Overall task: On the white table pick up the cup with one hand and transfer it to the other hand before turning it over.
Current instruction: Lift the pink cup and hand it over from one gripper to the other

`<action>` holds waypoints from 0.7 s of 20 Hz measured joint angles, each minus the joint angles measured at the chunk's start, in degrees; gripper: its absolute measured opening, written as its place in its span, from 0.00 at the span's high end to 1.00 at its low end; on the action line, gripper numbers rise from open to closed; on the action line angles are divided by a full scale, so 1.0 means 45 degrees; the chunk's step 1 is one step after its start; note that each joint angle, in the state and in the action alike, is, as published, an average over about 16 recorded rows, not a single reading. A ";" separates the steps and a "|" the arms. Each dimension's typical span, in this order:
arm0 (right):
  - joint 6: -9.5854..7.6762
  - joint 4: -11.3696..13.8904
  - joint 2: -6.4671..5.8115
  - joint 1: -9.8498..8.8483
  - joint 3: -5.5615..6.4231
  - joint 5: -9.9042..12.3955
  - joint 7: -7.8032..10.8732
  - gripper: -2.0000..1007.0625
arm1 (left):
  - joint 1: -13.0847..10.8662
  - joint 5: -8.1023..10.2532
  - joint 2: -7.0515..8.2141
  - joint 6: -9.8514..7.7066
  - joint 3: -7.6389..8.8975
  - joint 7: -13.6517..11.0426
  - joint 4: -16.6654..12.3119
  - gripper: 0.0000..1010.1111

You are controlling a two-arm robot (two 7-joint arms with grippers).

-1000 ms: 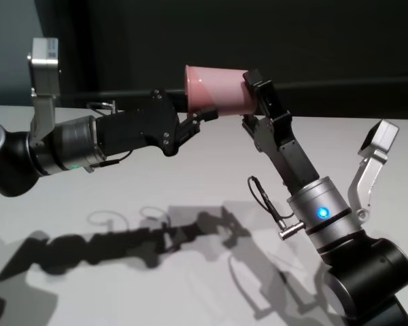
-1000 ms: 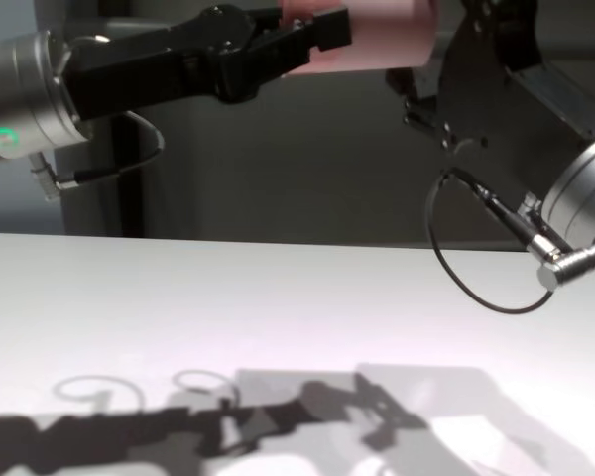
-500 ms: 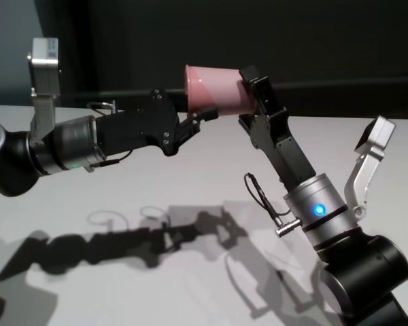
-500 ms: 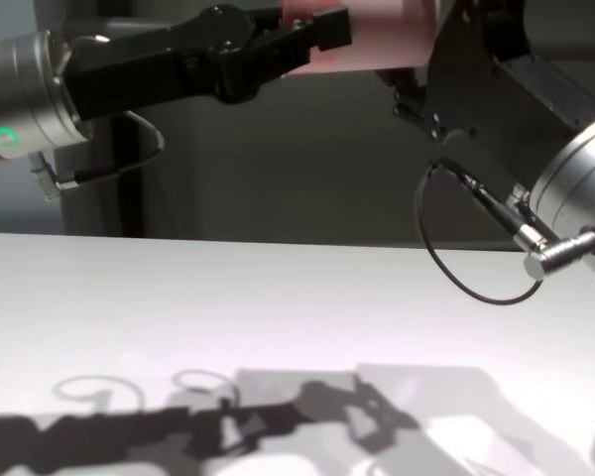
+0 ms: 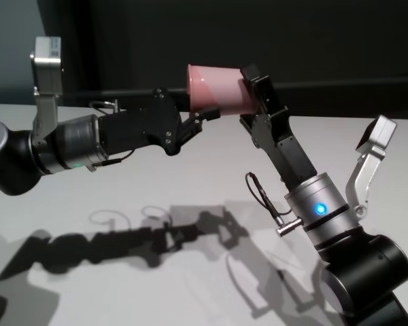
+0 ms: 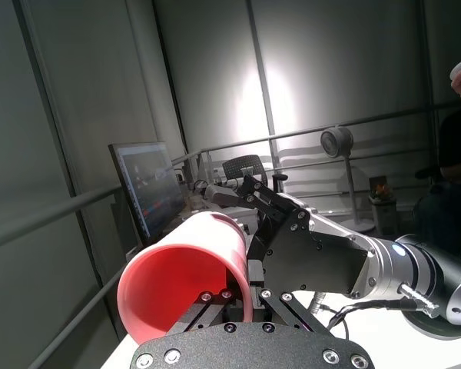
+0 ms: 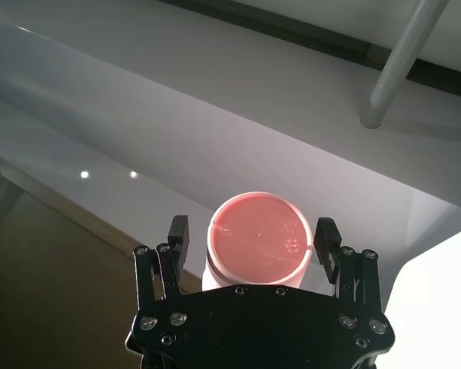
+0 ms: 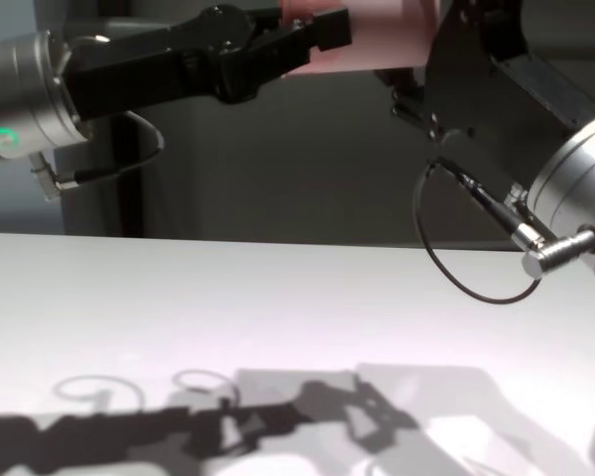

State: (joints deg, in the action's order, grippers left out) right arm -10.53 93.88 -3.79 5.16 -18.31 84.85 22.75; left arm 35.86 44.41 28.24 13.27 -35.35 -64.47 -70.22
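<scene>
The salmon-pink cup [image 5: 217,88] lies sideways in the air, high above the white table [image 5: 156,176]. My left gripper [image 5: 202,117] is shut on the cup's rim wall, one finger inside the mouth and one outside, as the left wrist view shows on the cup [image 6: 184,269]. My right gripper [image 5: 250,92] is open around the cup's base end. In the right wrist view its fingers [image 7: 326,237] stand on either side of the round base of the cup [image 7: 257,242], with small gaps. The chest view shows the cup [image 8: 377,45] between both grippers at the top edge.
Shadows of both arms fall on the tabletop [image 8: 278,297] below. A dark wall and a rail run behind the table. A thin black cable [image 5: 258,197] loops off the right forearm.
The right gripper has slid a little farther over the cup's base. The left gripper and the cup have stayed where they were.
</scene>
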 joint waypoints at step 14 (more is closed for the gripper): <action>0.0006 -0.0005 -0.0009 -0.0007 0.0009 0.0008 -0.0006 0.13 | 0.0000 0.0002 0.0000 0.0001 0.0000 -0.0001 0.0000 0.95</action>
State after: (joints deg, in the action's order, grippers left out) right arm -10.50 93.86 -3.83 5.13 -18.27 84.89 22.72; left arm 35.86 44.42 28.24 13.27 -35.35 -64.47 -70.23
